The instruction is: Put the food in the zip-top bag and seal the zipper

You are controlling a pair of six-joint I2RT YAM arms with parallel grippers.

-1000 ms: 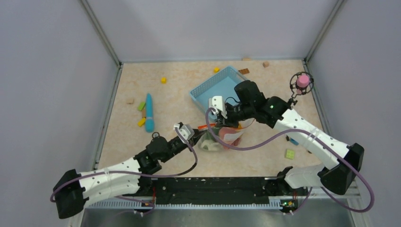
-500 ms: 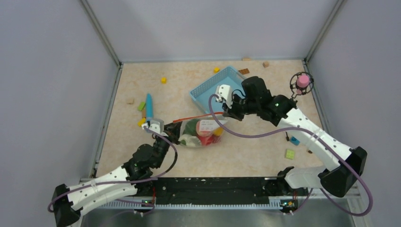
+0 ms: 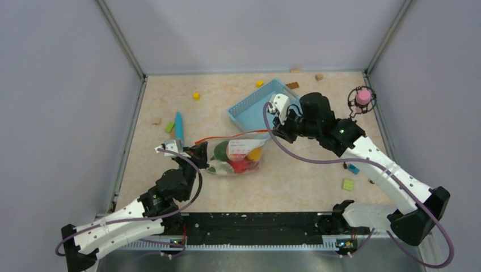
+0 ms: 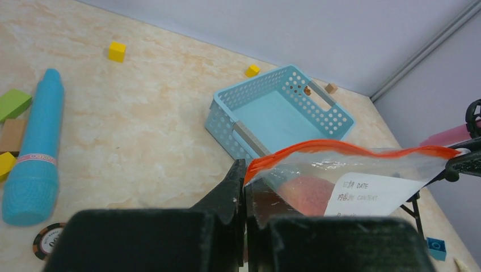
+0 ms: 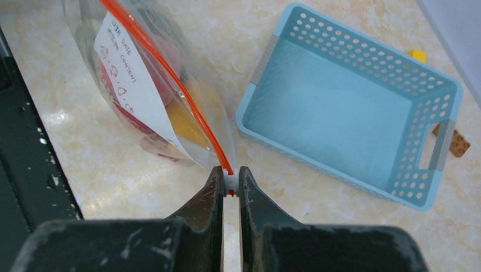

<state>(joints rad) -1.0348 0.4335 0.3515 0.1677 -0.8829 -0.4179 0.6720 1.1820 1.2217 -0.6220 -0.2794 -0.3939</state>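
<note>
The clear zip-top bag (image 3: pixel 238 157) hangs stretched between my two grippers, with green, red and yellow toy food inside and a white label on its side. Its orange-red zipper (image 3: pixel 227 137) runs along the top edge. My left gripper (image 3: pixel 199 152) is shut on the bag's left corner (image 4: pixel 249 175). My right gripper (image 3: pixel 274 129) is shut on the small white end piece of the zipper (image 5: pixel 229 180) at the bag's right end. The bag shows in the left wrist view (image 4: pixel 351 181) and in the right wrist view (image 5: pixel 142 96).
A light-blue mesh basket (image 3: pixel 249 110) stands just behind the bag, by my right gripper. A long light-blue stick (image 3: pixel 179 126) lies at the left with small blocks near it (image 3: pixel 169 127). A pink object in a black holder (image 3: pixel 362 98) stands at the far right. More blocks lie scattered (image 3: pixel 347 184).
The bag has been carried left and away from me and pulled out lengthwise. My left gripper drew back left, my right gripper moved up-right along the zipper toward the basket.
</note>
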